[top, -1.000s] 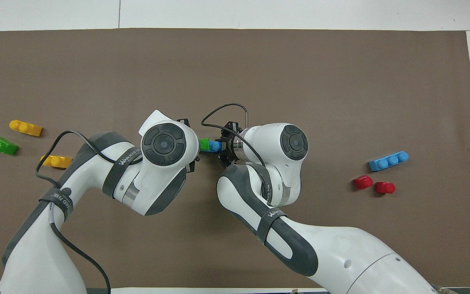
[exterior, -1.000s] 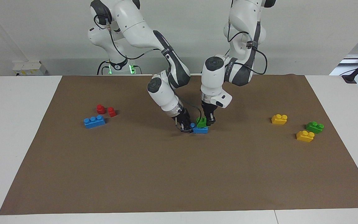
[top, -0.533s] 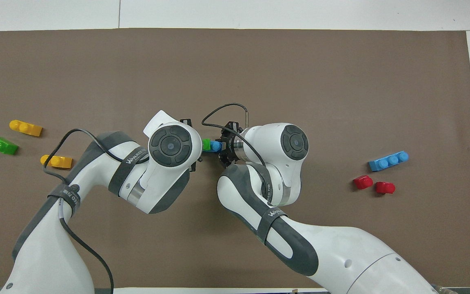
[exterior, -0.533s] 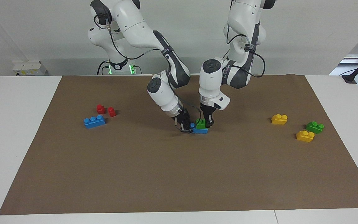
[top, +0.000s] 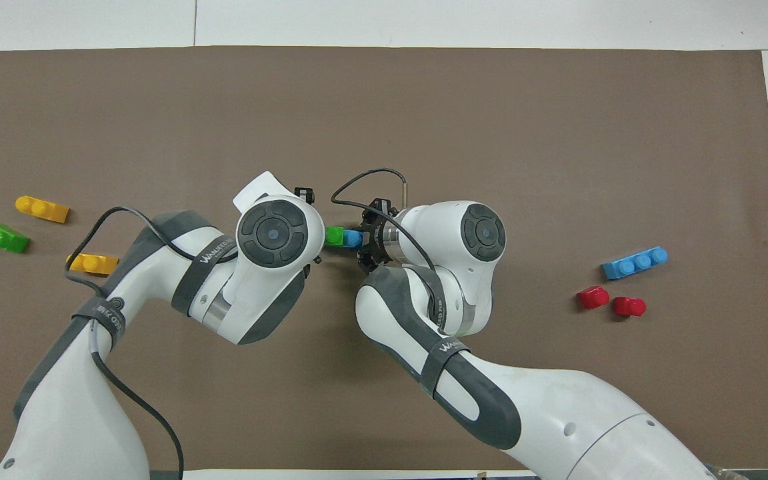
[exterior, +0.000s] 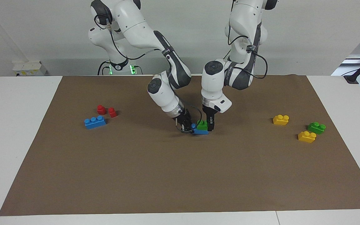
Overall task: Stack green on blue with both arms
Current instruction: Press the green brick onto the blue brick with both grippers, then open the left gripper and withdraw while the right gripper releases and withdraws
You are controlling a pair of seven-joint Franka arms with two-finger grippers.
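a: so, how should this press-down be done well?
b: begin at the right arm's end. the right gripper (exterior: 186,126) is low over the table (exterior: 167,175), jaws closed on the end of the blue three-stud brick (exterior: 201,132). its job is to hold that brick flat and stop it sliding.
a: and the green one?
b: the green two-stud brick (exterior: 202,125) sits on the blue brick's studs at the end toward the left arm, with one blue stud bare beside it. it looks level, so i judge it seated or nearly so.
a: the left gripper?
b: the left gripper (exterior: 210,124) stands upright right at the green brick. whether its jaws clamp it or stand off, i cannot tell. any parting should go straight up, so the stack isn't tipped.
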